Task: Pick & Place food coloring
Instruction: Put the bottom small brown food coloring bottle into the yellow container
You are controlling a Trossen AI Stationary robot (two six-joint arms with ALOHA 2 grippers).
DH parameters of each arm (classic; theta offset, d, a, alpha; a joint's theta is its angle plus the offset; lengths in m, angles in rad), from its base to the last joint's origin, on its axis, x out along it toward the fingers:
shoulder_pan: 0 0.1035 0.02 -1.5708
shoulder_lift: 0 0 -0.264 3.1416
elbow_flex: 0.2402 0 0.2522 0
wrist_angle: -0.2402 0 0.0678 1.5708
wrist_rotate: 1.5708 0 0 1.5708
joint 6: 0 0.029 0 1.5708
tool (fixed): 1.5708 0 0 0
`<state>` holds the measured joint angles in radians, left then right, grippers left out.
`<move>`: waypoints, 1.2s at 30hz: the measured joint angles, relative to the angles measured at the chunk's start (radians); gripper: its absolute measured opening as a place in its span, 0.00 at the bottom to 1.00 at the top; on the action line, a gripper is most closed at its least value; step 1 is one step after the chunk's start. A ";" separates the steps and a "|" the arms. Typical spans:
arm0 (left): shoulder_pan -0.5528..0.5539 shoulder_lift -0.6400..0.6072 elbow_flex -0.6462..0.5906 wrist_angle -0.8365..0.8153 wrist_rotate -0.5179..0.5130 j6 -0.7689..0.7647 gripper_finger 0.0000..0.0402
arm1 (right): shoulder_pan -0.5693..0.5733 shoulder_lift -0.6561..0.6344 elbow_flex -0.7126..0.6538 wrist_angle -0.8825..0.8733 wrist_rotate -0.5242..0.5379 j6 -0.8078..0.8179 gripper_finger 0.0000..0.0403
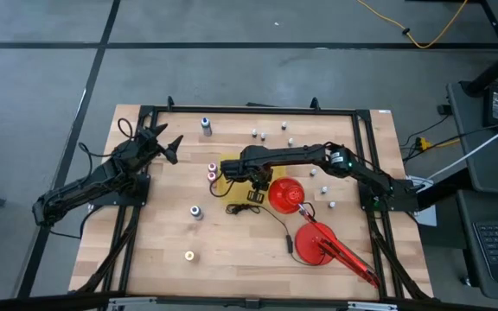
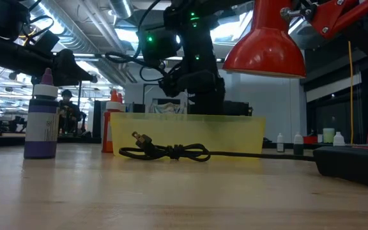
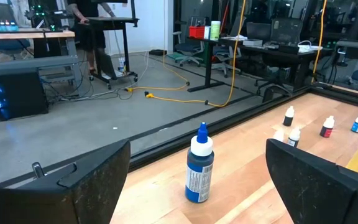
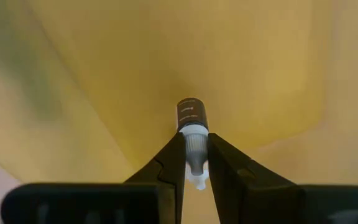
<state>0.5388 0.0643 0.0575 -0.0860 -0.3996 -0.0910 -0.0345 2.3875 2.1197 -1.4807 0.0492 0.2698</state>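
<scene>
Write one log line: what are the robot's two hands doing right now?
right gripper: shut on small bottle, over yellow bin | left gripper: open, empty, near blue bottle

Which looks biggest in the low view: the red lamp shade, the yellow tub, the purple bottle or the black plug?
1. Translucent yellow plastic tub, the widest.
2. Red cone-shaped lamp shade.
3. Purple bottle with a white cap; it stands nearer the camera, so it may only look large.
4. Black plug on the knotted cord, the smallest.
</scene>
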 joint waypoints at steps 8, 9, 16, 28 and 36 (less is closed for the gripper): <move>0.000 0.000 0.000 0.000 0.000 0.000 0.91 | 0.000 0.004 0.000 -0.004 -0.035 -0.008 0.15; 0.000 0.000 0.000 0.000 0.000 0.000 0.91 | 0.000 0.006 0.000 -0.004 -0.035 -0.011 0.15; 0.000 0.000 0.000 0.000 0.000 0.000 0.91 | 0.000 0.023 0.000 -0.005 -0.051 -0.024 0.15; 0.000 0.000 0.000 0.000 0.000 0.000 0.91 | -0.004 0.022 0.000 0.004 -0.044 -0.020 0.16; 0.000 0.000 0.000 0.000 0.000 0.000 0.91 | -0.018 0.022 0.000 0.007 -0.043 -0.019 0.31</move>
<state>0.5388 0.0643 0.0578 -0.0860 -0.3996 -0.0910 -0.0522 2.4096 2.1197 -1.4738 0.0067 0.2512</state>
